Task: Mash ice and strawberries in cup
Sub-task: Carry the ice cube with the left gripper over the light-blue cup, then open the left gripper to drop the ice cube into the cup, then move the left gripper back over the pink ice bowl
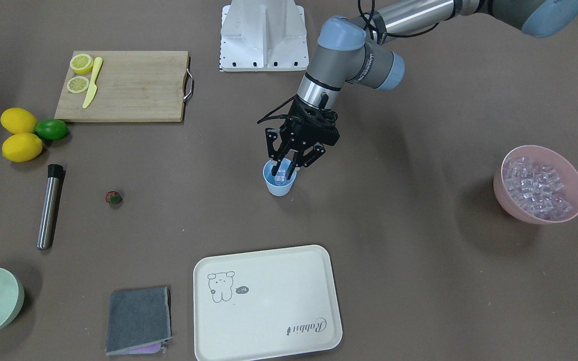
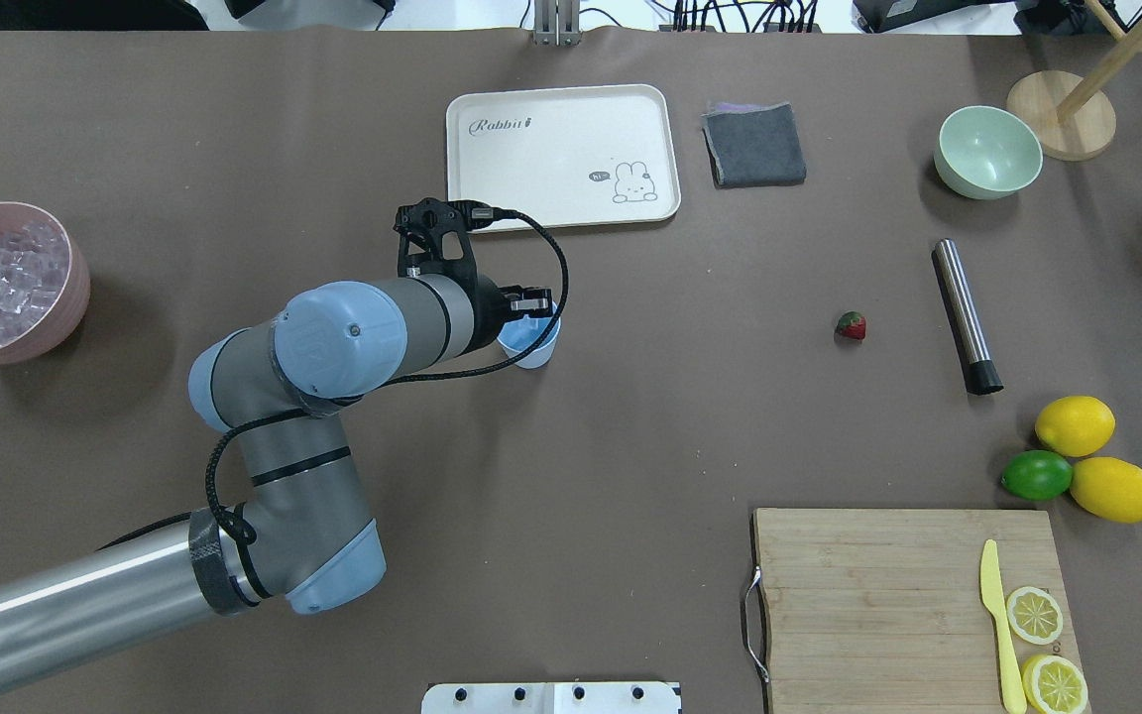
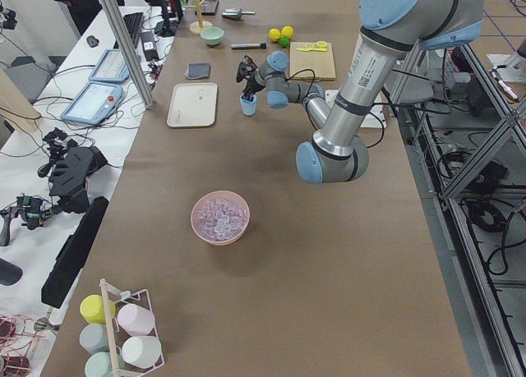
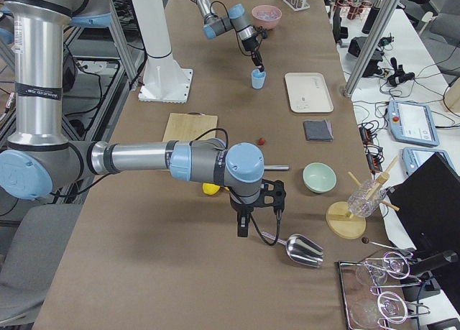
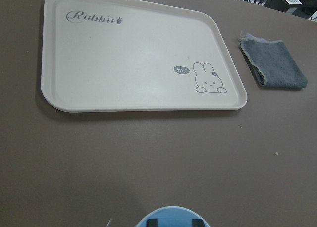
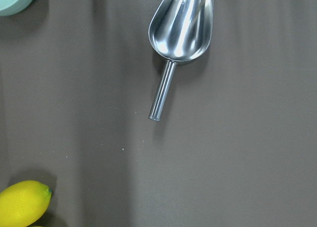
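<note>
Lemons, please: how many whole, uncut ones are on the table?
2. One whole lemon lies just behind the green lime, the other whole lemon just in front; both touch it. The cutting board's lemons are cut.

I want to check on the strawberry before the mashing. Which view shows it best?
Overhead exterior: the strawberry lies unobstructed on the table, red body clear. The front-facing view shows it equally open, leafy top toward the camera. Exterior right shows a red speck; wrist views miss it.

Filmed from across the table steeply down and from behind the robot overhead, both sharing the rabbit tray (image 1: 267,303) (image 2: 562,156), from each table end lengthwise, and close by wrist cameras onto that tray (image 5: 133,59) and a metal scoop (image 6: 181,26).
</note>
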